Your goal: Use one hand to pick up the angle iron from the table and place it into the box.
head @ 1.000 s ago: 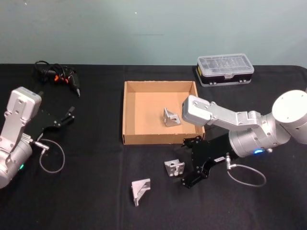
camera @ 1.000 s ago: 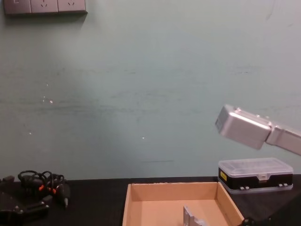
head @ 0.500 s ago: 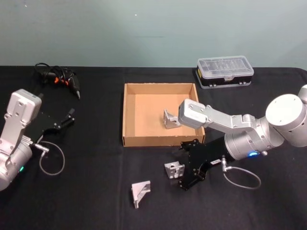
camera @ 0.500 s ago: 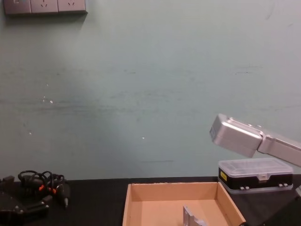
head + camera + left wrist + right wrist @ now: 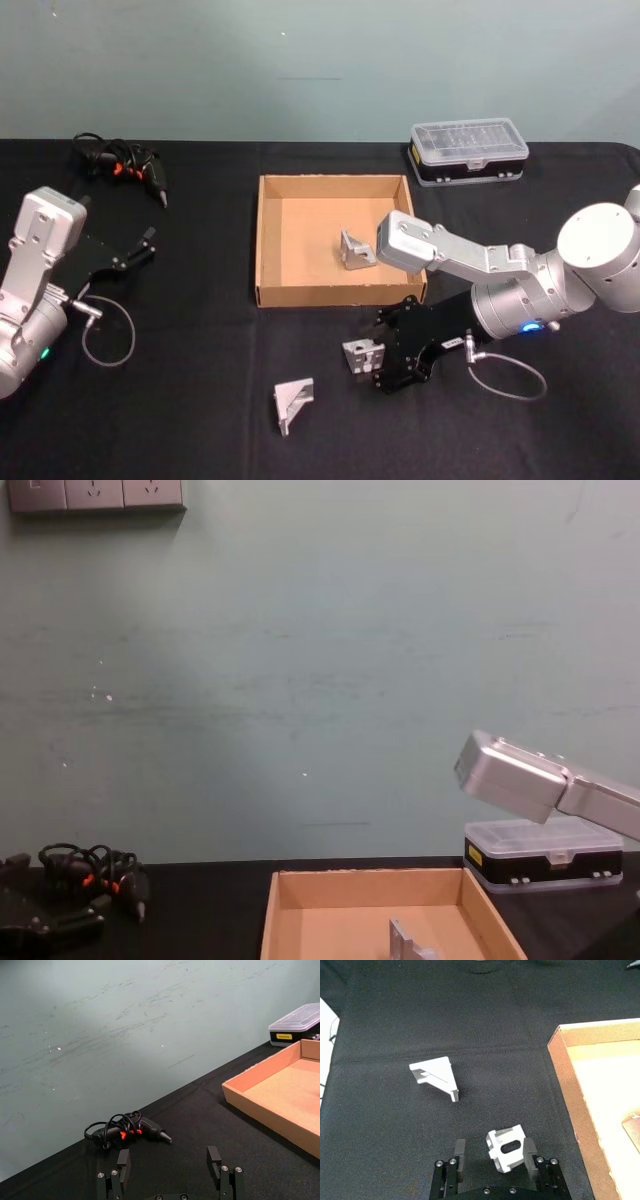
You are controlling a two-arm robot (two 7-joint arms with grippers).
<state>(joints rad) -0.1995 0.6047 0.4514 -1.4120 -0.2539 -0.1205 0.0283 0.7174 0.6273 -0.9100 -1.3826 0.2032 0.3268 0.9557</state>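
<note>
Holding its place, the right gripper (image 5: 494, 1146), spread wide, now straddles the nearer angle iron (image 5: 507, 1153) on the table (image 5: 395, 1125) beside the box (image 5: 568, 1085), well apart from the parked left gripper (image 5: 143, 244).
</note>
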